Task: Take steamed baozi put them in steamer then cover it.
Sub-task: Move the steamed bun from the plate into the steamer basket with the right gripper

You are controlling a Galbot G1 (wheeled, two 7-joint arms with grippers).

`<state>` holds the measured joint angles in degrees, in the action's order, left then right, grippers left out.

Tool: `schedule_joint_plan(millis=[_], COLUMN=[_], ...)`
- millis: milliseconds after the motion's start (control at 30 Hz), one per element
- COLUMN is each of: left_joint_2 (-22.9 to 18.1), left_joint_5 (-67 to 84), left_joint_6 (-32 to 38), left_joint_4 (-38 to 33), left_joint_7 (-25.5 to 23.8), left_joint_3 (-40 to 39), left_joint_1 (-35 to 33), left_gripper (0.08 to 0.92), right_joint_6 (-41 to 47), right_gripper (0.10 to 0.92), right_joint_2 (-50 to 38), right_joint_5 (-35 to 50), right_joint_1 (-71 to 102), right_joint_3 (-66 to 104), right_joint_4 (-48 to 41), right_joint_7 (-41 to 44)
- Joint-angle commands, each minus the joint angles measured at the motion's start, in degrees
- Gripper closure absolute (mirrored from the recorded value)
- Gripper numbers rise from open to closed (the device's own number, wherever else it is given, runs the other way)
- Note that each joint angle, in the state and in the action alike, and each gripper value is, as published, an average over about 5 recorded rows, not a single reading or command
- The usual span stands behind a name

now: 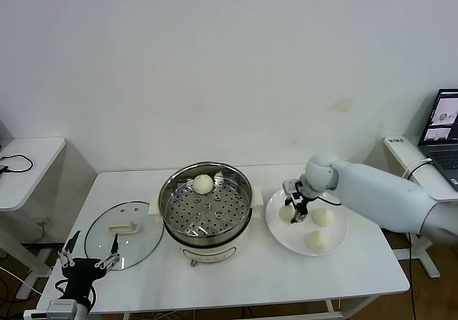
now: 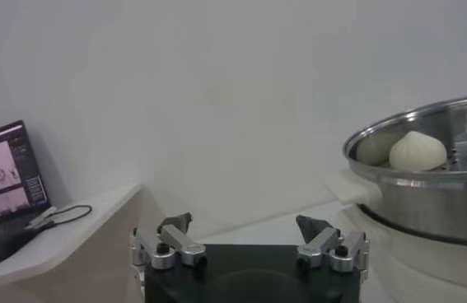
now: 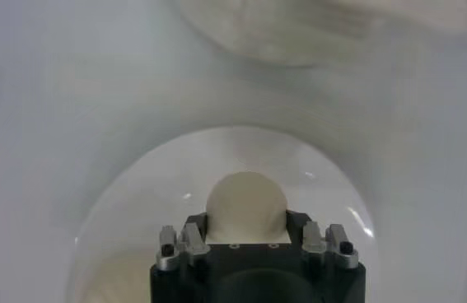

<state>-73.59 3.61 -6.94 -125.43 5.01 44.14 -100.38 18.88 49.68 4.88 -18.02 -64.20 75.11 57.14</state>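
Left gripper (image 1: 89, 260) idles with fingers spread near the glass cover (image 1: 123, 234). Right gripper (image 1: 297, 207) clamps a baozi (image 1: 288, 213) over the white plate (image 1: 338, 245); pick step underway. Next: carry to the steamer (image 1: 205, 205), beside the bun (image 1: 203, 184) already inside.

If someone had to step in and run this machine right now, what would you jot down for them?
Right gripper: shut on a baozi just lifted off the white plate.
Left gripper: open, empty, parked at the table's front-left corner near the cover.
Steamer: uncovered at mid-table, one bun already on its tray.
Plate: two more buns waiting besides the gripped one.
Done: one bun loaded.
Left: move the gripped bun and the other two into the steamer, then set the glass cover on top.
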Motion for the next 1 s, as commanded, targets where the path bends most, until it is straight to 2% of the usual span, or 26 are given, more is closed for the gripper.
schedule_joint_plan(millis=[33, 267, 500, 700, 1000], left_joint_2=[0.1, 0.6, 1.4, 1.3, 1.0], left_joint_5=[0.0, 0.1, 0.9, 1.3, 1.4], left_joint_6=[-0.1, -0.1, -0.1, -0.1, 0.0], left_joint_4=[0.0, -0.1, 0.1, -0.3, -0.6], left_joint_7=[0.0, -0.1, -0.1, -0.2, -0.2], left_joint_3=[-0.5, -0.4, 0.7, 1.5, 2.0], left_joint_1=[0.5, 0.6, 0.6, 0.4, 0.5], left_gripper=[0.177, 0.177, 0.177, 0.177, 0.177], right_joint_6=[2.1, 5.8, 10.4, 14.6, 18.3], right_gripper=[0.429, 0.419, 0.414, 0.414, 0.414], right_joint_2=[0.2, 6.9, 17.6, 26.0, 32.9], right_joint_5=[9.5, 17.3, 25.9, 29.1, 29.9], right_joint_1=[-20.0, -25.6, -22.1, -16.6, -11.1], right_joint_3=[-7.7, -9.4, -7.9, -7.1, -8.0], right_joint_4=[5.3, 5.3, 3.7, 0.5, -2.8], right_joint_7=[-0.6, -2.6, -6.2, -9.7, -12.7])
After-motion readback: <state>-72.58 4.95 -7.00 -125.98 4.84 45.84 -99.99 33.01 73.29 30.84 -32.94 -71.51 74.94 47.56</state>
